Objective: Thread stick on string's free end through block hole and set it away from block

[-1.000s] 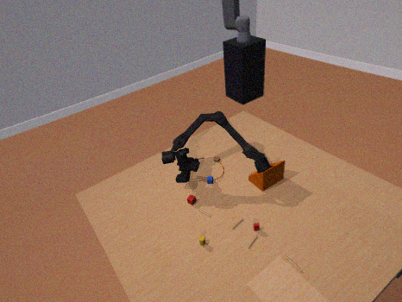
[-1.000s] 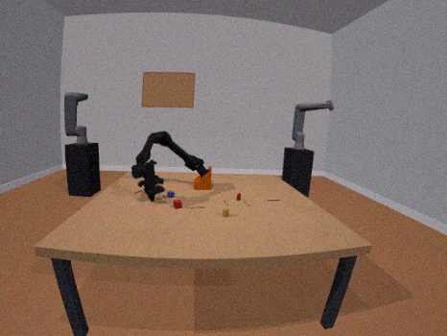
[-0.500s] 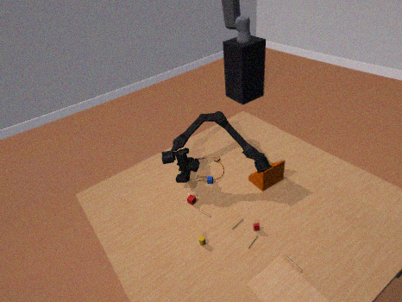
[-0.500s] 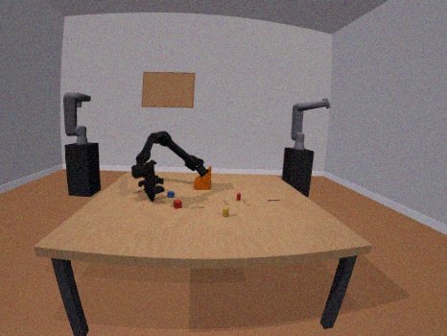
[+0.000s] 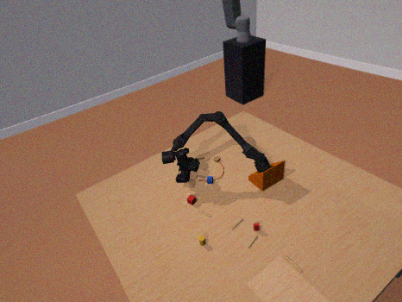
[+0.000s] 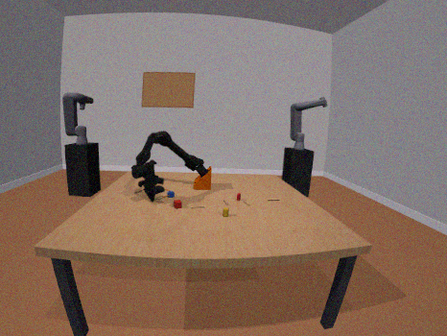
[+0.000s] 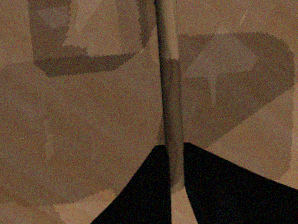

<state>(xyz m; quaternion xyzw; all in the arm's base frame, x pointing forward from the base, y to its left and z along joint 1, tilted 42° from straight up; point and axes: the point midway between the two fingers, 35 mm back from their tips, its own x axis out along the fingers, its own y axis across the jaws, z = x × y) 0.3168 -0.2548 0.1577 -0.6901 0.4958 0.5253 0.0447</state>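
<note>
My gripper (image 5: 183,177) (image 6: 152,198) (image 7: 172,153) is shut on the thin wooden stick (image 7: 174,100), low over the table to the left of the small blue block (image 5: 210,179) (image 6: 171,194). The stick runs up the wrist view from between the fingertips. The round wooden button (image 5: 216,159) lies behind the block. The orange-brown string (image 5: 223,170) curves from the button to the block's far side, and a thin length shows between block and gripper. It appears to run through the block; the hole itself is too small to see. The block sits on the table.
A red cube (image 5: 191,199) (image 6: 177,204) lies in front of the gripper. Another red cube (image 5: 256,226) (image 6: 239,197), a yellow cylinder (image 5: 202,241) (image 6: 225,212) and several loose sticks lie farther off. The arm's base stands at an orange wedge (image 5: 273,177) (image 6: 203,182).
</note>
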